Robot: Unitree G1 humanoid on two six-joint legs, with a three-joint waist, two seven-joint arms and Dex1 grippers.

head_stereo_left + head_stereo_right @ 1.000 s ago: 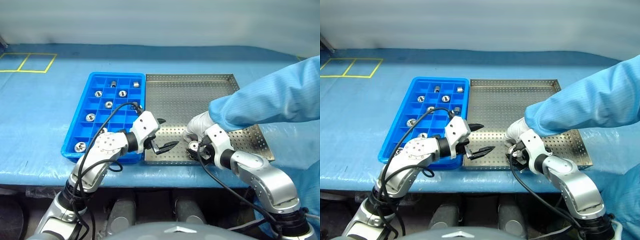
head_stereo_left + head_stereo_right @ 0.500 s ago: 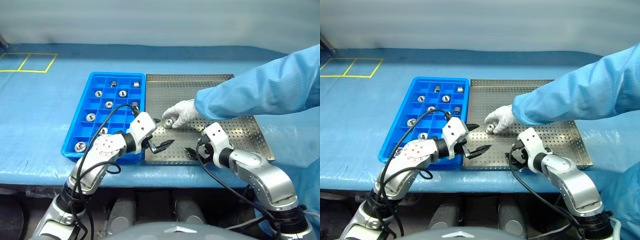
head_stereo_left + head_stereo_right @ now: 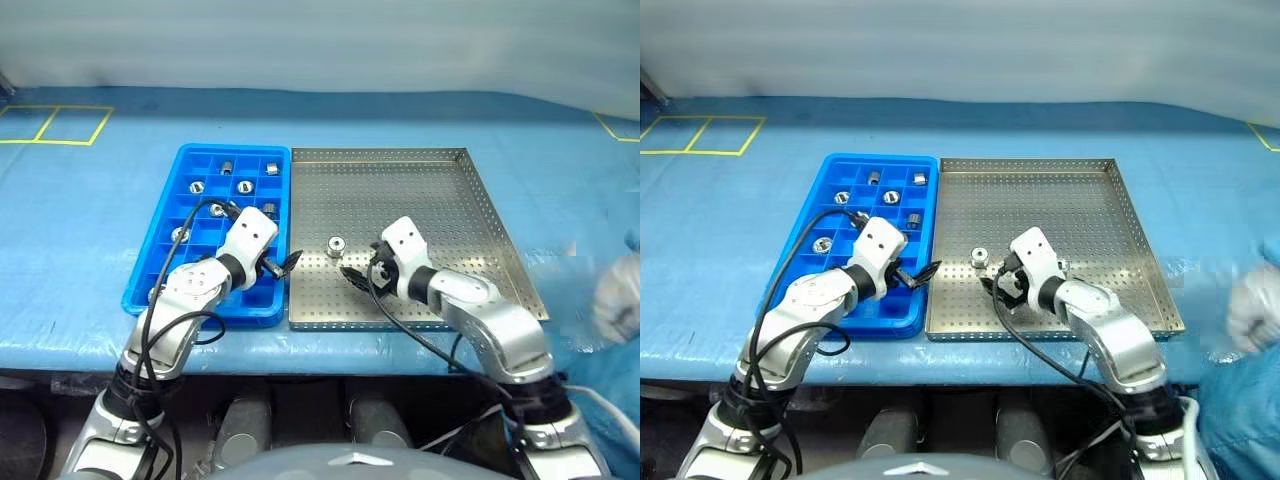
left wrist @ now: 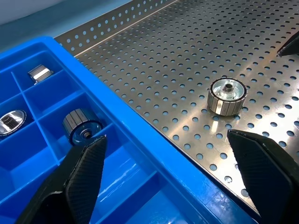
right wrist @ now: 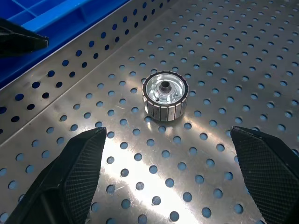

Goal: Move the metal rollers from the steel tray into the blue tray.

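We keep right gripper [image 3: 356, 272] jaws apart, centre them around lone small silver metal roller [image 3: 336, 245] on perforated square steel tray [image 3: 470, 215], then close. Left gripper [image 3: 281, 264] jaws also apart, over bright blue compartment tray [image 3: 165, 225].

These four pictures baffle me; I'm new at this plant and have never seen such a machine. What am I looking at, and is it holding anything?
It is a two-armed humanoid robot. The two wide pictures come from cameras in its head, looking down over its arms; the two close-ups come from cameras on its wrists. On the blue-covered table lie a bright blue plastic tray with square compartments, several holding small silver metal rollers, and a large perforated steel tray with one roller left. The left end effector and the right end effector are both open and hold nothing. The right one points at the lone roller. A person's gloved hand shows at the edge.
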